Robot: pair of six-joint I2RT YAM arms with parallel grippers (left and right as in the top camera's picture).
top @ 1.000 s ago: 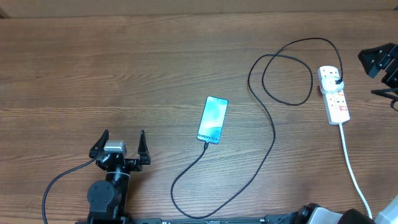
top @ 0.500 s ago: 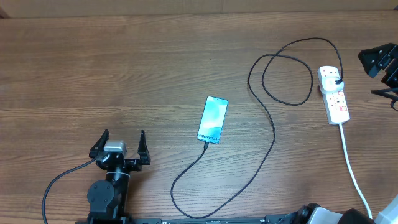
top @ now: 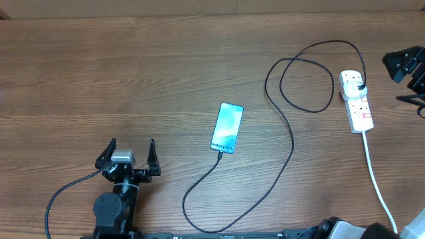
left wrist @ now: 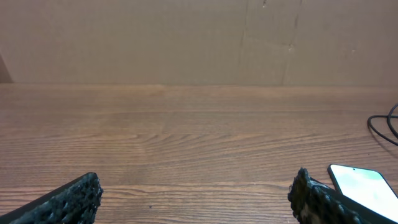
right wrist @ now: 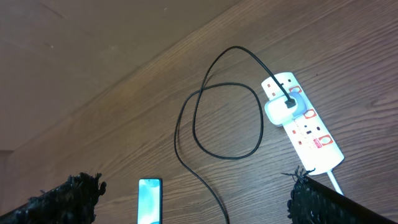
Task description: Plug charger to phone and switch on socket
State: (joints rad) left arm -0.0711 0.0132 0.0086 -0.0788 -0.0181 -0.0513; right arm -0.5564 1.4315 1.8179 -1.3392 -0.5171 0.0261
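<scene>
The phone (top: pixel 226 127) lies face up mid-table with a light blue screen; it also shows in the left wrist view (left wrist: pixel 367 186) and the right wrist view (right wrist: pixel 149 199). The black charger cable (top: pixel 292 143) runs from the phone's near end, loops, and ends at a plug head (top: pixel 360 87) sitting in the white power strip socket (top: pixel 357 101), also in the right wrist view (right wrist: pixel 305 121). My left gripper (top: pixel 130 151) is open and empty, left of the phone. My right gripper (right wrist: pixel 196 193) is open and empty, raised at the right edge above the socket.
The socket's white cord (top: pixel 375 182) runs toward the near right edge. A cardboard wall (left wrist: pixel 199 37) stands behind the wooden table (top: pixel 133 79). The left arm's base and cable (top: pixel 66 189) sit at the near left.
</scene>
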